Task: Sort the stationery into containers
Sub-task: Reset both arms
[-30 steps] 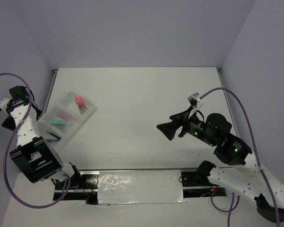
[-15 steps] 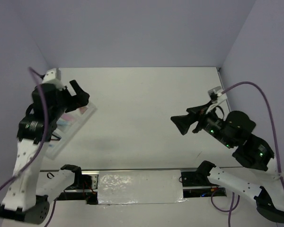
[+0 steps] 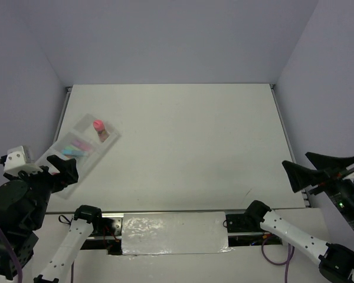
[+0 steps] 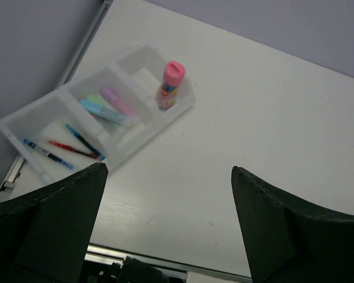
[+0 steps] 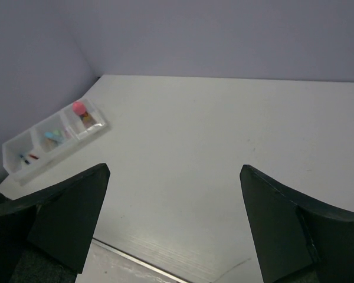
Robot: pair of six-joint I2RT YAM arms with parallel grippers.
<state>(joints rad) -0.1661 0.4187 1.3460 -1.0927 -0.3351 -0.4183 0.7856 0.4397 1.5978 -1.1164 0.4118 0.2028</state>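
Observation:
The clear three-compartment tray lies at the table's left edge. The pink-capped tan stick is in its far compartment. Pink, green and blue markers lie in the middle one. In the left wrist view the tray also holds the stick, the markers, and thin dark blue and red pens in the near compartment. My left gripper is open and empty, raised over the tray's near end. My right gripper is open and empty, high at the near right.
Purple walls close the table on the left, back and right. A metal rail with a foil-covered plate runs along the near edge between the arm bases. The right wrist view shows the tray far to the left.
Both arms have pulled back towards the near corners. The left gripper rose over the tray's near end; the right gripper moved from mid-table to the lower right.

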